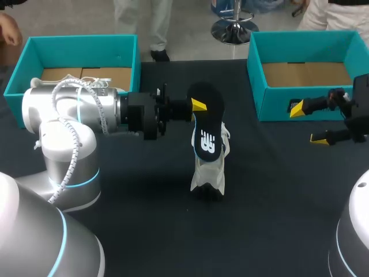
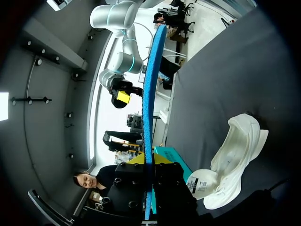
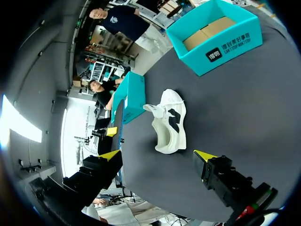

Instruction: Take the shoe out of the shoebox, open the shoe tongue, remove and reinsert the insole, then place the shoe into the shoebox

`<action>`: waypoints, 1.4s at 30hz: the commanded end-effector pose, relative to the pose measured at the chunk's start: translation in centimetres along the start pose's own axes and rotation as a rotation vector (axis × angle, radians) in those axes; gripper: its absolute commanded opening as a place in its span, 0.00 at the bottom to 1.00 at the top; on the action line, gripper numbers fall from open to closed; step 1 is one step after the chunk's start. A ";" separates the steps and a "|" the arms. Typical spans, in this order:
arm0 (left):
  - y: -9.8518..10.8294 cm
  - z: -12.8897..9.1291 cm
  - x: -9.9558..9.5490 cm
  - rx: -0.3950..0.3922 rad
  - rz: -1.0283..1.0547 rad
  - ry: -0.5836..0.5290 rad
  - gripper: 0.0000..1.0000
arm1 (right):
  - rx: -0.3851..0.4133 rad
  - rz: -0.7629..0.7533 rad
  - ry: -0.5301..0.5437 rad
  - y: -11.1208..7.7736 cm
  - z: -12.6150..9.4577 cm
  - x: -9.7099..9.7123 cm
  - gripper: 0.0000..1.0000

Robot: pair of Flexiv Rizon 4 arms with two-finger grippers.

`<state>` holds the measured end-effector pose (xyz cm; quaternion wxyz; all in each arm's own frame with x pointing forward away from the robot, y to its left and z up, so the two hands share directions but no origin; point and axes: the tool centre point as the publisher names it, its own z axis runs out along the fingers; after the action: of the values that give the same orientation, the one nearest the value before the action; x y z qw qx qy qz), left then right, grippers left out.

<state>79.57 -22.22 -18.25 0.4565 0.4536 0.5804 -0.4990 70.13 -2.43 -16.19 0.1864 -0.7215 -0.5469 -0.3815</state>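
The dark table [image 1: 144, 231] carries everything, and the white shoe [image 1: 209, 170] near its middle serves as the mark for the rest. The left arm [image 1: 69, 115] comes in from the left of the shoe and stretches level toward it. Of the right arm [image 1: 353, 231], the pale body sits well to the right of the shoe and nearer the robot. Two teal shoeboxes stand on the far side of the shoe, well apart from it. The left shoebox [image 1: 81, 39] is far off to its left and the right shoebox [image 1: 305, 36] far off to its right, each open on top and showing brown card inside. The shoe itself rests on the table, outside both boxes, and the left wrist view shows its mouth spread wide. The insole [image 1: 206, 124] is out of the shoe and held up on edge over it. Its black printed face is turned to the head camera, and its blue face shows edge-on in the left wrist view. In that view it stands clear of the shoe, which lies lower and to one side of the fingers. The left gripper [image 1: 200, 107] sits just above and left of the shoe, its two fingers clamped on the upper part of the insole from both faces. The right gripper [image 1: 309, 123] hangs well to the right of the shoe, in front of the right shoebox, its yellow-tipped fingers spread apart with nothing between them.
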 end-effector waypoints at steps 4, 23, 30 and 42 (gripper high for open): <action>-0.1 -0.2 0.1 -0.004 -0.002 0.009 0.00 | -0.004 -0.007 -0.019 0.3 -2.8 -1.0 1.00; -0.8 -1.0 -0.1 0.009 -0.104 0.026 0.00 | 0.023 -0.023 -0.014 -0.7 -2.8 -1.0 1.00; -2.0 -2.1 0.0 0.078 -0.271 0.106 0.00 | 0.023 -0.023 -0.014 -0.7 -2.8 -1.0 1.00; -4.5 -3.8 -0.2 0.137 -0.461 0.217 0.00 | 0.023 -0.023 -0.014 -0.7 -2.8 -1.0 1.00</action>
<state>75.17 -19.60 -17.62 0.2562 0.3795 0.6703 -0.5840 68.54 -4.86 -15.20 0.1876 -0.7145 -0.5615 -0.3729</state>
